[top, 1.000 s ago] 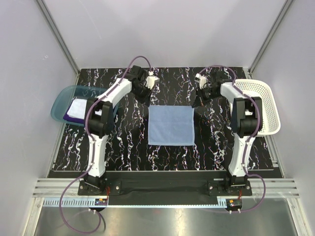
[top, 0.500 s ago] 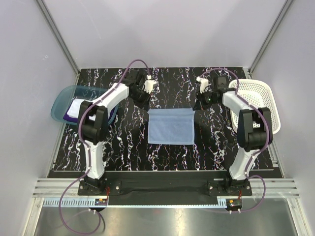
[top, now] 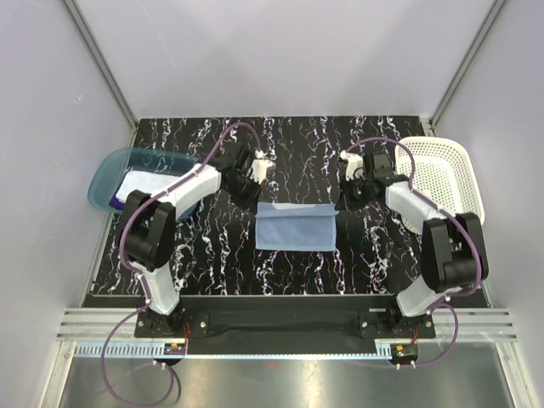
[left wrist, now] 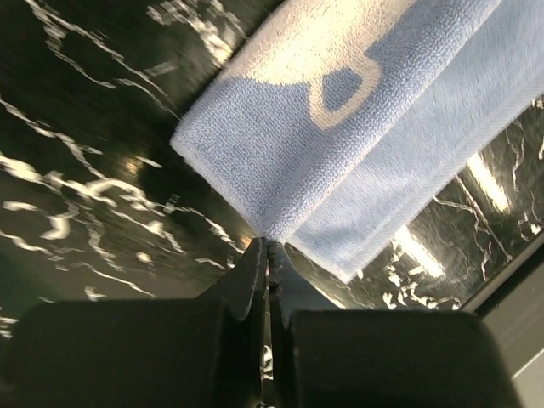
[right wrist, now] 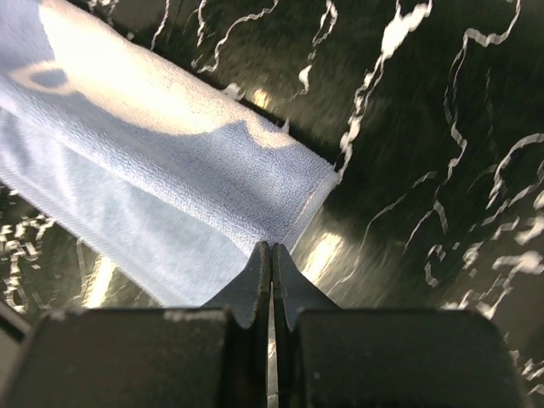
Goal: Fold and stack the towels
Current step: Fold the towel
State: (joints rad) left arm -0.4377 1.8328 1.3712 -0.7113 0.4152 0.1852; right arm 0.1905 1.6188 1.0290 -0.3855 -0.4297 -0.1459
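Note:
The light blue towel point(top: 296, 231) lies in the middle of the black marble table, its far edge lifted and folded over toward the near side. My left gripper point(top: 257, 202) is shut on the towel's far left corner; in the left wrist view the gripper point(left wrist: 269, 243) pinches the fold of the towel point(left wrist: 340, 127). My right gripper point(top: 337, 204) is shut on the far right corner; in the right wrist view the gripper point(right wrist: 271, 246) pinches the towel point(right wrist: 170, 170). The white towel point(top: 140, 181) lies on the purple towel point(top: 119, 201) in the teal tray.
The translucent teal tray point(top: 106, 166) sits at the table's left edge. The white mesh basket point(top: 446, 183) stands at the right edge. Grey walls close in the table on three sides.
Both grippers have moved toward the near side, carrying the blue towel's far edge up and over the rest of the towel. The visible towel is now shorter front to back.

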